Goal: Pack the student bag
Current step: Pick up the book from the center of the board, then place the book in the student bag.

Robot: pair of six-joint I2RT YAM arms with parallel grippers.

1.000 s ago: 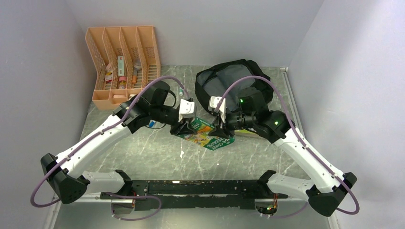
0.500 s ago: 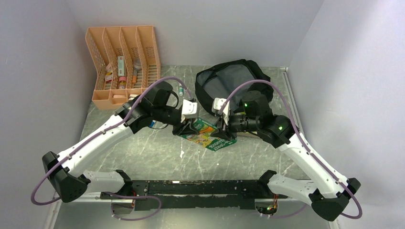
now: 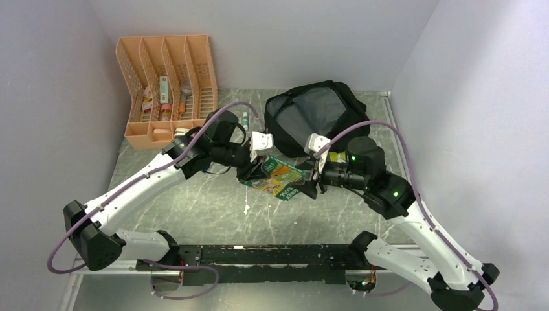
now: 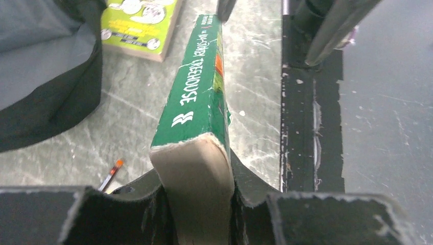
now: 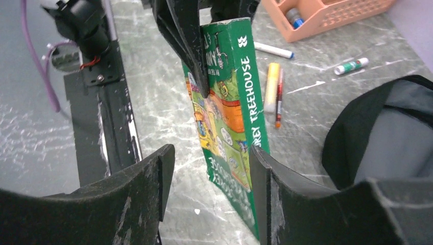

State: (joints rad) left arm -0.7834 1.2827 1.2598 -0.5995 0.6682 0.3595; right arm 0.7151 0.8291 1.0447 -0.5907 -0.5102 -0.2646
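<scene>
Grey marbled worktop [image 3: 194,201] between pale walls; the black student bag [image 3: 317,113] lies open at the back, right of centre, its grey lining showing; the left jaws are clamped on one end of a green book [image 3: 280,178], held spine-up just in front of the bag; the right jaws stand apart astride its other end, a gap showing on one side; an orange organiser [image 3: 168,84] stands back left.

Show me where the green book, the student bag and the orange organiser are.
green book [image 4: 196,92]: left wrist view, on its spine.
student bag [image 3: 317,107]: top view, grey lining.
orange organiser [image 3: 152,137]: top view, front wall.
</scene>
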